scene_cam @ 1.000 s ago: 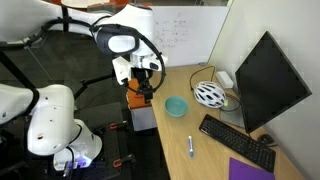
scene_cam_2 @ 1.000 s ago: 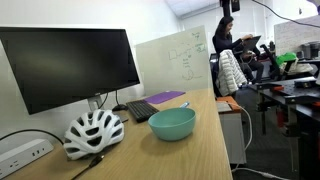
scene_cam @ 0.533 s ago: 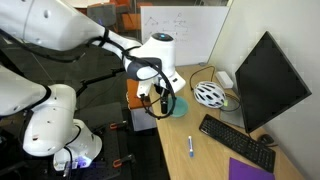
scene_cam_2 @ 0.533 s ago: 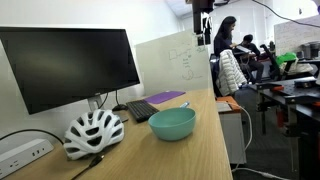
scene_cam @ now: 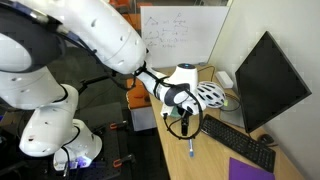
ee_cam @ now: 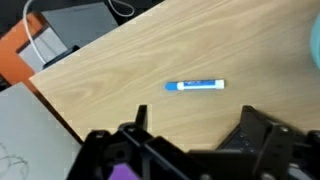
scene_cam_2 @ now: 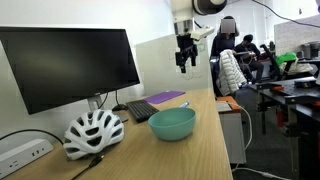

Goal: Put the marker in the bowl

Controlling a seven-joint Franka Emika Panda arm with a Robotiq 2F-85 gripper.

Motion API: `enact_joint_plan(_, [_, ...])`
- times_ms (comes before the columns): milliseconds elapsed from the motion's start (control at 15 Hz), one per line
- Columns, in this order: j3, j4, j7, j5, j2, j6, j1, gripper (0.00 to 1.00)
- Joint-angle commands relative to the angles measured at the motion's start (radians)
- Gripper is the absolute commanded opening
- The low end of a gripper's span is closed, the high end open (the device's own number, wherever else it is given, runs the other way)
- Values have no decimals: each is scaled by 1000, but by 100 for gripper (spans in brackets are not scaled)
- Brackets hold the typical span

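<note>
The marker (ee_cam: 195,85), whitish with a blue end, lies flat on the wooden desk; it also shows in an exterior view (scene_cam: 191,148) in front of the keyboard. My gripper (ee_cam: 195,125) is open and empty, hanging above the desk with the marker just ahead of its fingertips. It shows in both exterior views (scene_cam: 186,126) (scene_cam_2: 184,58). The teal bowl (scene_cam_2: 172,123) stands on the desk beside the white helmet. In the exterior view with the arm in front, the wrist hides the bowl. A pale teal blur at the wrist view's right edge (ee_cam: 314,40) may be the bowl.
A white bicycle helmet (scene_cam_2: 93,132) (scene_cam: 210,94), a black keyboard (scene_cam: 236,142), a monitor (scene_cam: 268,80) and a purple notebook (scene_cam: 250,171) are on the desk. A whiteboard (scene_cam_2: 185,62) leans at the far end. The desk edge (ee_cam: 60,95) is near the marker.
The arm has swung from beyond the desk's long edge out over the desk and lowered, now covering the bowl in one view. The gripper now hangs above the marker. Objects have not moved.
</note>
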Motion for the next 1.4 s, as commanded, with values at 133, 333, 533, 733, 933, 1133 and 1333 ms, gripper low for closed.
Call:
enact_joint_plan(133, [-123, 144, -296, -19, 227, 31, 96, 100])
enact_joint_plan(333, [-165, 198, -485, -16, 302, 15, 116, 100])
enact_joint_plan(533, [-201, 194, -518, 0, 313, 27, 141, 100])
enact_joint_plan(733, [-211, 209, -571, -7, 326, 24, 150, 100])
enact_joint_plan(933, [-210, 210, -572, -10, 326, 22, 153, 100])
enact_joint_plan(1133, [-149, 242, -823, 71, 386, 113, 83, 100])
enact_joint_plan(1333, [-94, 292, -1056, 160, 448, 146, 41, 100])
